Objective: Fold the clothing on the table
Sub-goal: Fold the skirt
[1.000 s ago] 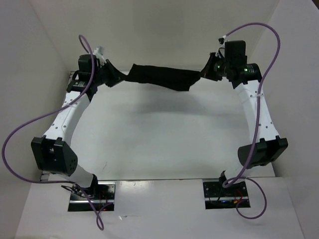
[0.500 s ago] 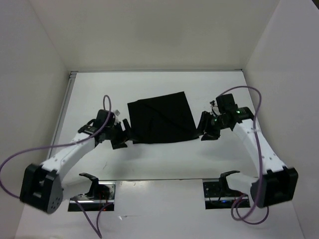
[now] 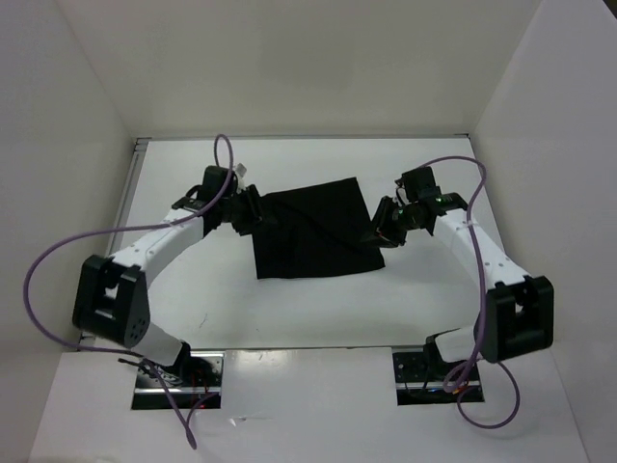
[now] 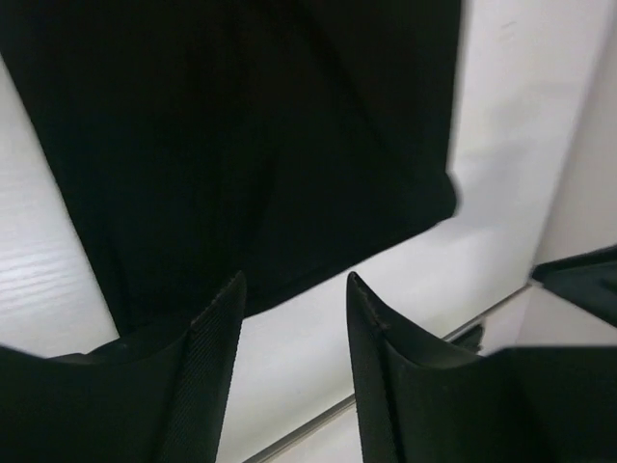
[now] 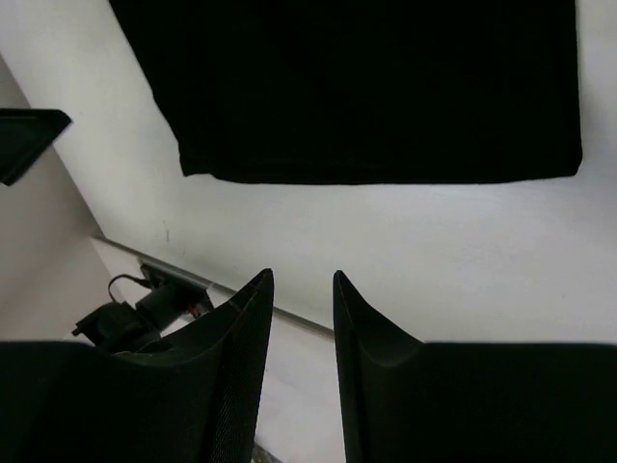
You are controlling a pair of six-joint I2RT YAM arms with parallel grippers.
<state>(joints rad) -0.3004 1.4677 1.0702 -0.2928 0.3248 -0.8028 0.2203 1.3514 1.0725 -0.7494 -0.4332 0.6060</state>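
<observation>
The clothing (image 3: 313,230) is a black, roughly square piece lying flat on the white table (image 3: 289,309), with a diagonal crease across it. My left gripper (image 3: 253,214) hangs at its left edge and my right gripper (image 3: 379,227) at its right edge. In the left wrist view the clothing (image 4: 260,145) fills the top, and the left gripper (image 4: 294,280) stands open just over its hem with nothing between the fingers. In the right wrist view the clothing (image 5: 376,87) lies ahead of the open, empty right gripper (image 5: 303,278), with bare table between them.
White walls close in the table on the left, back and right. A metal edge strip (image 3: 130,193) runs down the left side. Purple cables (image 3: 39,280) loop off both arms. The arm bases (image 3: 178,371) sit at the near edge.
A second ago both grippers held the clothing stretched in the air at the back. It then lay flat and released; both grippers have since moved back along its sides, jaws narrower.
</observation>
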